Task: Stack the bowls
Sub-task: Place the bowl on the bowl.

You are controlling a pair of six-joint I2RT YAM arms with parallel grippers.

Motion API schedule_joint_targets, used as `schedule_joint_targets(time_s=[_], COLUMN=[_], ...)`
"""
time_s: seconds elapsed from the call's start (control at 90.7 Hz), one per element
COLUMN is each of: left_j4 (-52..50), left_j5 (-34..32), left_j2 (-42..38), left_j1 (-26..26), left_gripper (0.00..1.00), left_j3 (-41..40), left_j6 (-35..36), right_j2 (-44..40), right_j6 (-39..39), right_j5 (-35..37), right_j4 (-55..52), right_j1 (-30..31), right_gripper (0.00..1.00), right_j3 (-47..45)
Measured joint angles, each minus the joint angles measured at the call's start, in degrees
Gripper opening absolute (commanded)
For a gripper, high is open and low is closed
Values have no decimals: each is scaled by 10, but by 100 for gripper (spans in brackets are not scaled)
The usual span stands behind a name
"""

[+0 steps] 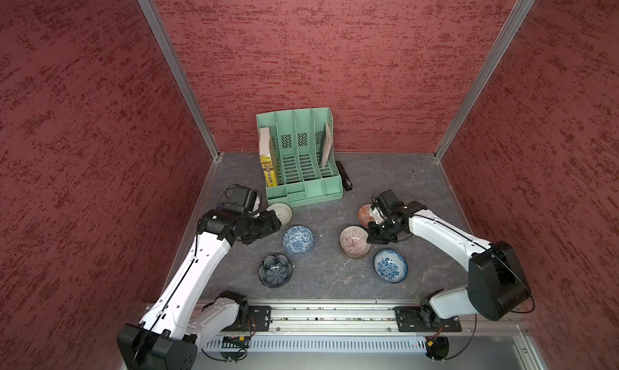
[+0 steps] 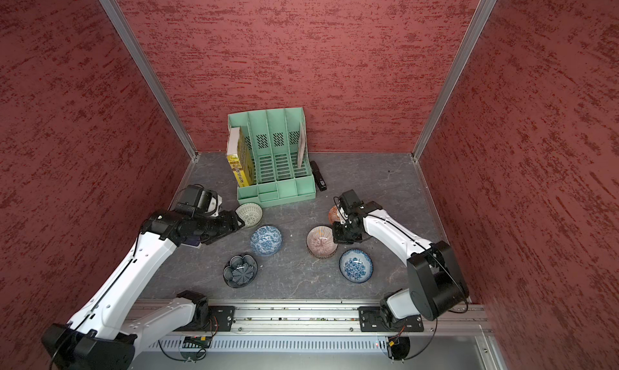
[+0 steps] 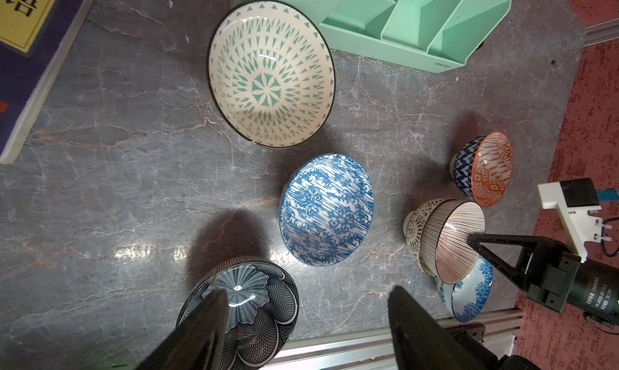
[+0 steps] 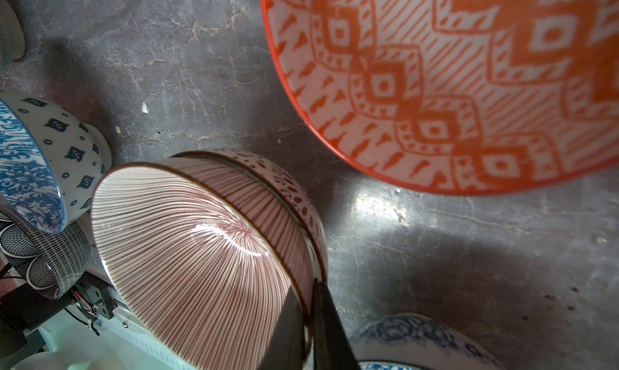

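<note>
The wrist views let me see the nesting most clearly. The pink-striped bowl (image 4: 201,244) sits inside the brown-lattice cream bowl (image 4: 296,190), right of table centre. The right gripper (image 4: 310,298) is pinched onto the pink-striped bowl's rim, one finger inside and one outside. That arm reaches in low, with the orange-red bowl (image 1: 364,214) just behind it.

The left gripper (image 3: 308,291) gapes wide, with nothing in it. In both top views its arm stretches toward the green-lattice bowl (image 1: 282,212), which is beside the mint file rack (image 1: 315,194).

The striped blue-white bowl (image 1: 298,240), floral blue-white bowl (image 1: 390,266) and dark flower bowl (image 1: 275,271) each stand alone. The tabletop (image 1: 335,284) is grey and marbled, and the walls (image 1: 368,50) are red and textured.
</note>
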Motion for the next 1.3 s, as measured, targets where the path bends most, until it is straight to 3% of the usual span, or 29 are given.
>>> schedule_joint_targets(time_s=[1.3], left_j4=[4], left_j5=[3], left_j2=[8], left_j1=[0], left_gripper=[79], left_j3=[-5], left_j6=[0], right_j2=[10], right_j6=[0], right_j5=[0], right_j4=[8], right_j1=[10], right_gripper=[0], right_j3=[-3])
